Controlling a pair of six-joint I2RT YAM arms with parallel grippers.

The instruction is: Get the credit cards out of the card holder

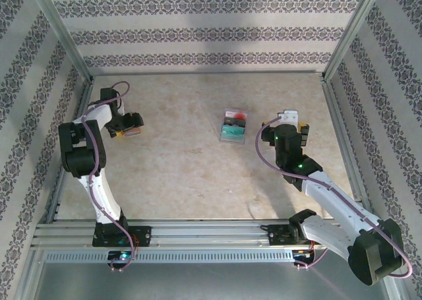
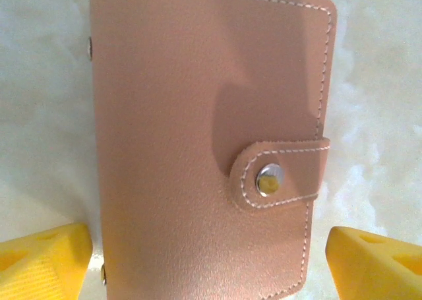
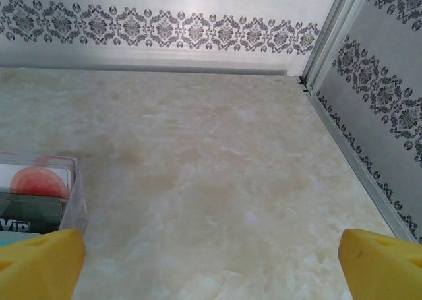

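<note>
The closed brown wallet (image 2: 198,102) lies flat on the table (image 1: 184,175) at the left of the overhead view. In the left wrist picture its long axis runs top to bottom, and the snap tab (image 2: 277,175) wraps in from its right edge. The left gripper (image 2: 210,264) straddles its lower end with fingers released, and the right gripper (image 3: 211,264) is spread wide over bare table, with the cards (image 3: 36,194) in a clear box (image 3: 79,204) at lower left.

From above and behind the arm bases I see the whole surface (image 1: 184,175). The camera on my left hand (image 1: 128,128) sits close over the card holder (image 2: 198,115). The one on my right hand (image 1: 293,122) looks low toward the far corner and shares the credit cards (image 3: 36,194), at that hand's left, with overhead.
</note>
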